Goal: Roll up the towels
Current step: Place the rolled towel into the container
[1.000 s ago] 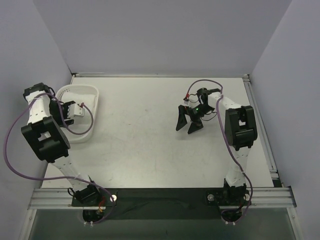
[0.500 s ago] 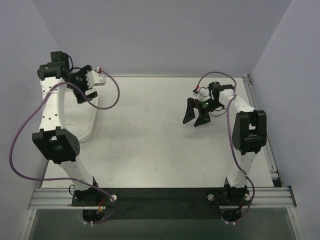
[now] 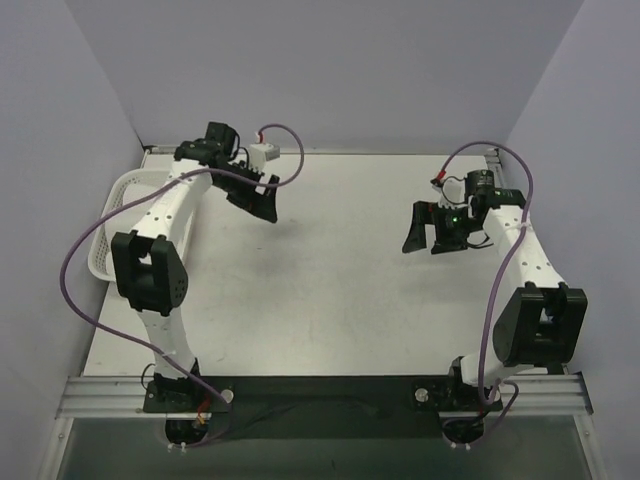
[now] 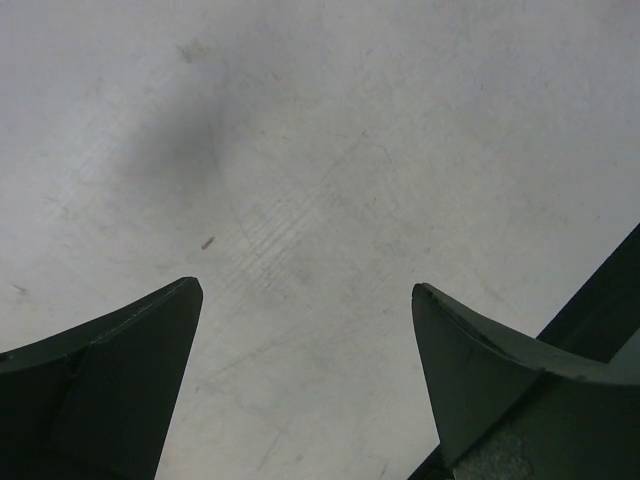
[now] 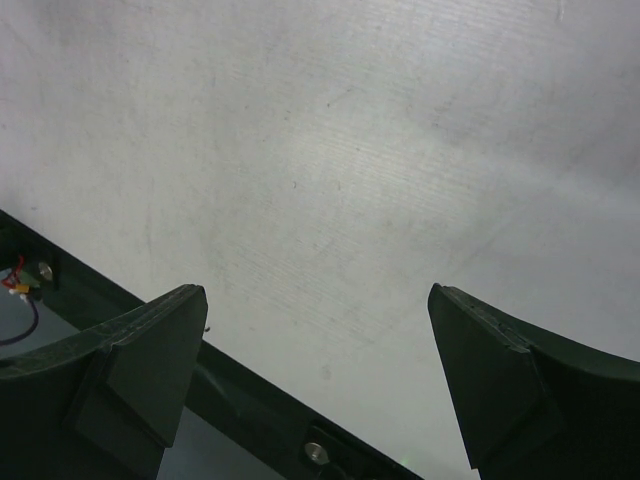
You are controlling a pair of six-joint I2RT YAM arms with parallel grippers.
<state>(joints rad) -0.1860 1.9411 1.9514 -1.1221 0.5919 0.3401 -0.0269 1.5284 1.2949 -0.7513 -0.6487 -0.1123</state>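
Note:
No towels show in any view. My left gripper point(image 3: 258, 200) hangs open over the bare white table point(image 3: 320, 300) at the back left, just right of the basket. In the left wrist view its two dark fingers point(image 4: 120, 350) stand wide apart around my left gripper point(image 4: 305, 290), with only tabletop between them. My right gripper point(image 3: 430, 232) is open as well, raised over the right half of the table. The right wrist view shows my right gripper point(image 5: 318, 292) empty, with tabletop and the table's dark near rail under it.
A white plastic lattice basket point(image 3: 100, 262) stands at the left edge, partly behind my left arm; I cannot see its contents. A black rail point(image 3: 320, 392) runs along the near edge by the arm bases. Walls close in the left, back and right.
My left arm has swung up out of the basket and to the right, over the table, and its gripper is open. My right gripper has moved right and a little up.

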